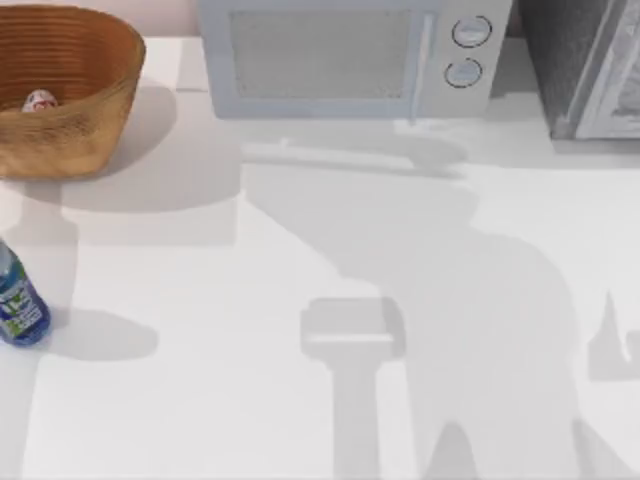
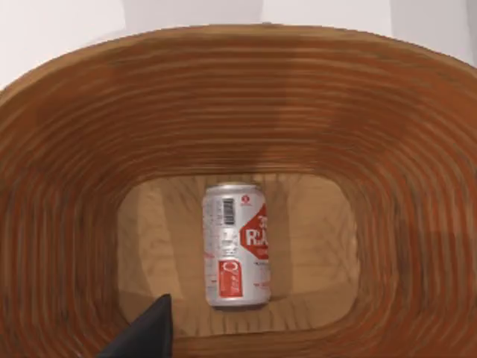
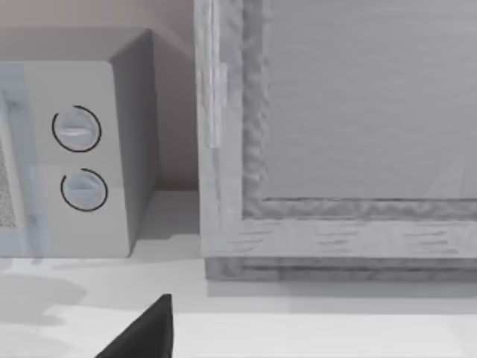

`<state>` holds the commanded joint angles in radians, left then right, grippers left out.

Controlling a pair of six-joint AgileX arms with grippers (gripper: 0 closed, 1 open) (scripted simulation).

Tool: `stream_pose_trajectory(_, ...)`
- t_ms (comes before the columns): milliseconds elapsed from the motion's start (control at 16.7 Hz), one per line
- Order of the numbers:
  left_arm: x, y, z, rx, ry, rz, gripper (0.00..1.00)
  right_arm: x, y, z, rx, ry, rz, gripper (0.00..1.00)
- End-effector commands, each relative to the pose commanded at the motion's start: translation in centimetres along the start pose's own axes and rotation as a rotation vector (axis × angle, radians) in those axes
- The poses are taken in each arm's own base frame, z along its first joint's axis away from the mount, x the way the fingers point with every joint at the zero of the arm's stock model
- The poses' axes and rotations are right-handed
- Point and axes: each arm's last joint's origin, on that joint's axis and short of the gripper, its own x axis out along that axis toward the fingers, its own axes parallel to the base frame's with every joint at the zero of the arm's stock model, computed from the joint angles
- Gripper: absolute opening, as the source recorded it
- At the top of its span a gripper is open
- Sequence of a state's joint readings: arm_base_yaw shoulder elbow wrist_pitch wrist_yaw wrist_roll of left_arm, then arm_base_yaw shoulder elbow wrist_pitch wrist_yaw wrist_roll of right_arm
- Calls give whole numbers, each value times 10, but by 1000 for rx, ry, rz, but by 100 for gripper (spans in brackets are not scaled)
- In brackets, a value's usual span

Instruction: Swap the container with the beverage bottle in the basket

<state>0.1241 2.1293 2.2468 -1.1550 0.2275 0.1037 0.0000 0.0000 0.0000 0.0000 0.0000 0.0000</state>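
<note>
- Top view: the basket point(image 1: 62, 90) sits at the upper left of the frame on the white table point(image 1: 300, 300), cut off by the left edge. Inside it, low against the left part of the floor, a small piece of the container point(image 1: 40, 100) shows, white with a red mark. The beverage bottle point(image 1: 18, 303) stands on the table at the left edge of the frame, well below the basket and apart from it, its blue, white and green label facing the camera. A microwave point(image 1: 350, 55) fills the upper middle of the frame, its two round knobs at its right end, and a grey framed cabinet point(image 1: 590, 65) stands in the upper right corner. Shadows of the arms fall across the middle and lower right of the table.
- Left wrist view: the camera looks straight down into the basket point(image 2: 67, 186), with its ribbed orange-brown walls all around. The container point(image 2: 236, 245) lies on its side in the middle of the basket floor, red label up. A dark tip of the left gripper's finger point(image 2: 149, 332) pokes in at the lower left of the frame, above the basket, touching nothing; I cannot tell how its pincer stands.
- Right wrist view: the microwave point(image 3: 74, 149) with its two knobs is at the left of the frame, the cabinet point(image 3: 335, 149) at the right, and the table point(image 3: 298, 328) along the bottom. A dark tip of the right gripper's finger point(image 3: 145, 332) shows at the lower left, over bare table; I cannot tell its pincer's state either.
</note>
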Motion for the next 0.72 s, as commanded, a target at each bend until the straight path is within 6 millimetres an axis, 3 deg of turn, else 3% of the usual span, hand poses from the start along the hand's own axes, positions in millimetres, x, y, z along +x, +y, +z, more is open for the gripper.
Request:
stream_pose_trajectory(240,78,26,4,-42,184,-38,100,0,0,0,0,0,0,100)
stream_pose_trajectory(420,122,39,-5,-67,287,-62,100,0,0,0,0,0,0,100)
stream_pose_trajectory(600,147,46,-14,-82,348,-76,100,0,0,0,0,0,0,100)
stream_pose_trajectory(720,151,47,-16,-84,358,-79,100,0,0,0,0,0,0,100)
